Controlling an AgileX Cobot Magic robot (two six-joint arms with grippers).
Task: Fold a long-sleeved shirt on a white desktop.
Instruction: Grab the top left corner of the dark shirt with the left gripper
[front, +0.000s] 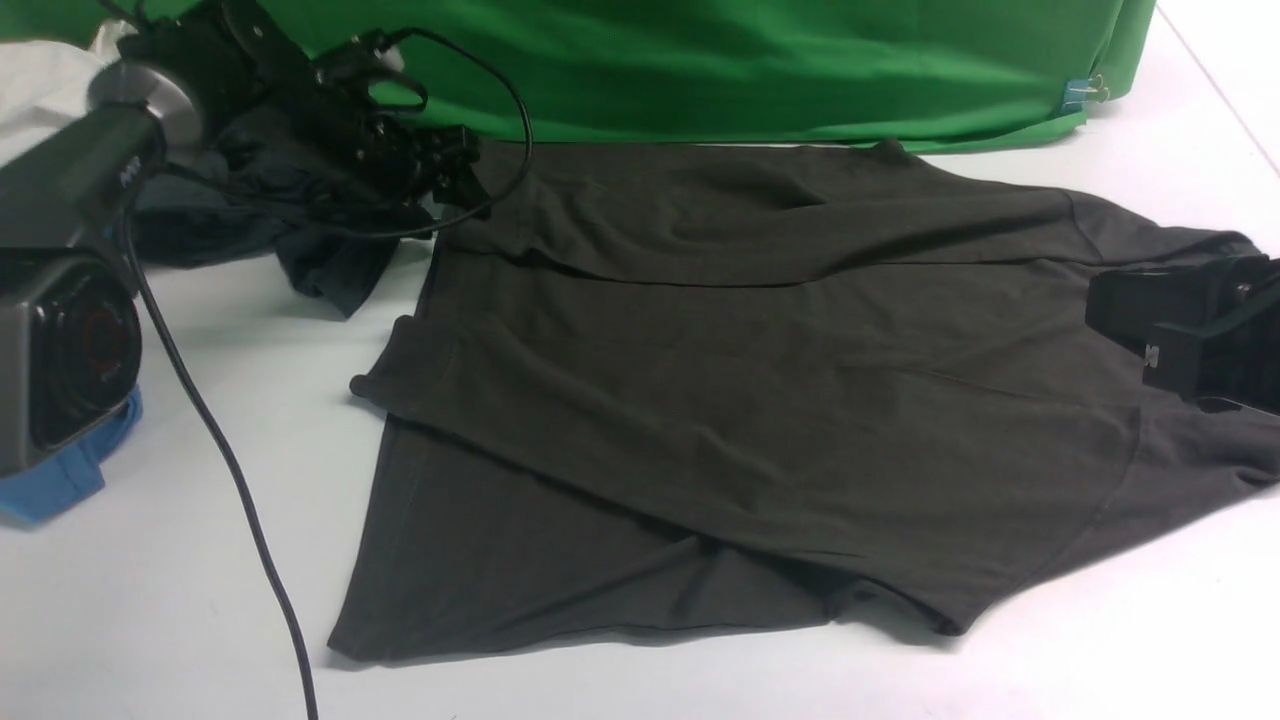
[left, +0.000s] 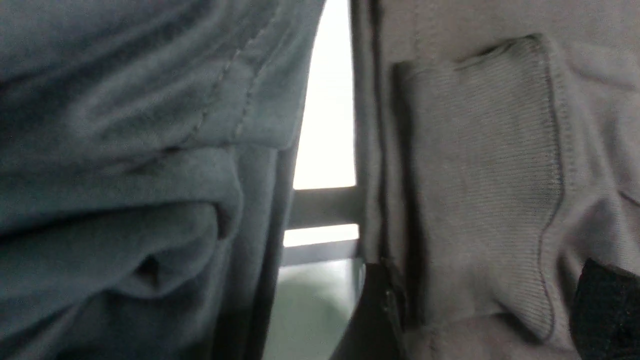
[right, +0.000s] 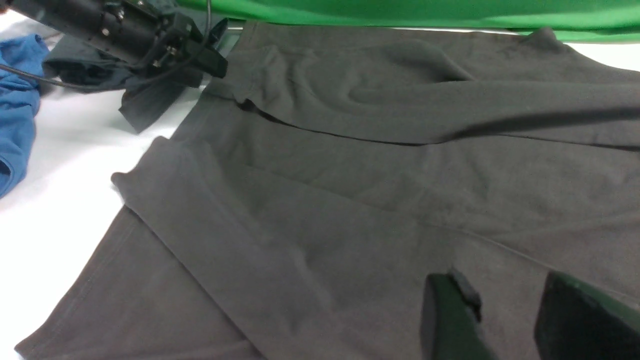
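Note:
The long-sleeved shirt (front: 720, 380) is very dark and lies spread on the white desktop (front: 200, 560), with both sleeves folded across its body. My left gripper (front: 455, 175) is down at the shirt's far left corner. In the left wrist view its dark fingers (left: 372, 310) stand wide apart, and a ribbed sleeve cuff (left: 480, 175) lies flat between them. My right gripper (front: 1110, 310) hovers high over the shirt's right end. Its two fingers (right: 450, 315) are parted above the fabric (right: 350, 200) with nothing between them.
A smaller charcoal-grey garment (front: 300, 230) is bunched under the left arm, close beside the shirt's edge (left: 125, 150). A blue shirt (front: 60, 470) lies at the far left. The green cloth backdrop (front: 750, 60) closes off the back. A black cable (front: 230, 470) trails over the front left of the table.

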